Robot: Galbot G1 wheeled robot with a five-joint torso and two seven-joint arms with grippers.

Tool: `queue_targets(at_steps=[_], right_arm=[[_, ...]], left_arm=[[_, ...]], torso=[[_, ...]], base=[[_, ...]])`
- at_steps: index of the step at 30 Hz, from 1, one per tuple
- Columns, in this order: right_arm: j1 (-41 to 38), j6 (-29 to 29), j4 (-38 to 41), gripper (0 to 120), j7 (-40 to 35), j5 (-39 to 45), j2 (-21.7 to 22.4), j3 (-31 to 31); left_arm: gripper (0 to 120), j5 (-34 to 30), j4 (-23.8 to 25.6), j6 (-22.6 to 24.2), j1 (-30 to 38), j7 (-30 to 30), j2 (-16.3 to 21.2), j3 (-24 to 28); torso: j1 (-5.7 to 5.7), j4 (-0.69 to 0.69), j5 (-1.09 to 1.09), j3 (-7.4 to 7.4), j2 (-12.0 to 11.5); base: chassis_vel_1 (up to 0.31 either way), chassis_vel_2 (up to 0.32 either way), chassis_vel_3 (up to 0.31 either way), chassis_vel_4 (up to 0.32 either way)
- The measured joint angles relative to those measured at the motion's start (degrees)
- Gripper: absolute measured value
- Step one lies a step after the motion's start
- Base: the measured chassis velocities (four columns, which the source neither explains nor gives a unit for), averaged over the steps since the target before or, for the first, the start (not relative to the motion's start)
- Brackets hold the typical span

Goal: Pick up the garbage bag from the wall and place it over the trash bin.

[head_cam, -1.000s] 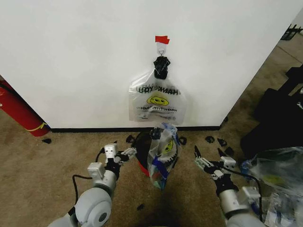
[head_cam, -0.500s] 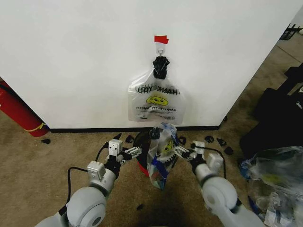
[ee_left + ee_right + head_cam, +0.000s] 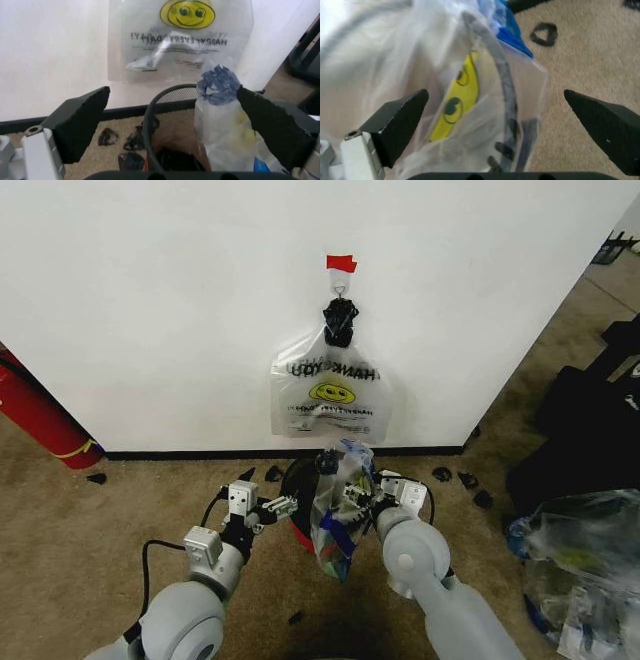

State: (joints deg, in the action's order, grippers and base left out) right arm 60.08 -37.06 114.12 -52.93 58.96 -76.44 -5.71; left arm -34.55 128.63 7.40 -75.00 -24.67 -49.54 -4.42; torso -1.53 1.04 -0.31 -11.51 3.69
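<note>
The garbage bag, see-through with blue patches and a yellow smiley, hangs crumpled over the right side of the trash bin, a black mesh bin with a red base. My right gripper is open right at the bag. In the right wrist view the bag and the bin rim lie between its fingers. My left gripper is open at the bin's left rim. In its wrist view the bin and the bag stand ahead. The wall carries a hook under red tape.
A whitish smiley bag with black lettering hangs from the hook. A red cylinder leans at the left. Small black scraps lie along the baseboard. A clear bag pile and dark objects sit at the right.
My right arm has swung in from the right, bringing its open gripper up against the bag. My left gripper has edged closer to the bin. The bag hangs as before.
</note>
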Motion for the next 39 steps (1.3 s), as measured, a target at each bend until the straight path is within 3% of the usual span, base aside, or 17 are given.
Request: queue_targets(at_steps=[10, 14, 18, 22, 24, 29, 35, 39], right_arm=[[-2.3, -2.4, -2.5, 93, -3.5, 6.1, -0.7, -0.7], [-3.3, -3.2, -4.4, 77, -4.7, 8.1, -0.9, -0.7], [-3.7, -3.3, -5.1, 69, -5.2, 8.5, -1.3, -0.6], [-3.4, -3.0, -5.3, 50, -5.8, 8.5, -1.5, -0.5], [-3.2, -2.9, -5.3, 47, -5.9, 8.4, -1.5, -0.5], [-3.0, -2.3, -5.3, 24, -6.1, 7.9, -2.1, -0.4], [-2.8, -1.5, -5.1, 5, -6.1, 7.4, -2.8, -0.8], [-2.6, -1.3, -4.9, 1, -6.2, 7.4, -2.9, -1.1]], left_arm=[[100, -0.2, -0.2, 0.1, 0.6, -0.1, 0.0, 0.3], [100, -0.4, -0.3, 0.1, 0.6, -0.2, 0.0, 0.3], [100, -0.4, -0.3, 0.1, 0.6, -0.2, -0.2, 0.3], [100, -0.4, -0.3, 0.1, 0.6, -0.2, -0.4, 0.3], [100, -0.4, -0.3, 0.1, 0.6, -0.2, -0.4, 0.2], [100, -0.4, -0.4, 0.1, 0.6, -0.3, -0.6, 0.4], [100, 0.1, -0.6, 0.0, 0.1, -0.2, -1.3, 0.4], [100, 0.3, -0.8, -0.1, -0.4, -0.2, -1.6, 0.5]], torso=[[0.0, 0.0, 0.01, 0.0, 0.0], [0.0, 0.0, 0.01, 0.0, 0.0], [0.0, 0.0, 0.0, 0.0, 0.0], [0.0, 0.0, 0.0, 0.0, 0.0], [0.0, 0.0, 0.01, 0.0, 0.0], [0.0, 0.0, 0.0, 0.0, 0.0], [0.0, 0.0, 0.0, 0.0, 0.0], [0.0, -0.01, 0.01, 0.0, 0.0]], base=[[0.0, 0.0, 0.0, 0.0], [0.0, 0.0, 0.0, 0.0], [0.0, 0.0, 0.0, 0.0], [0.0, 0.0, 0.0, 0.0], [0.0, 0.0, 0.0, 0.0], [0.0, 0.0, 0.0, 0.0], [0.0, 0.0, 0.0, 0.0], [0.0, 0.0, 0.0, 0.0]])
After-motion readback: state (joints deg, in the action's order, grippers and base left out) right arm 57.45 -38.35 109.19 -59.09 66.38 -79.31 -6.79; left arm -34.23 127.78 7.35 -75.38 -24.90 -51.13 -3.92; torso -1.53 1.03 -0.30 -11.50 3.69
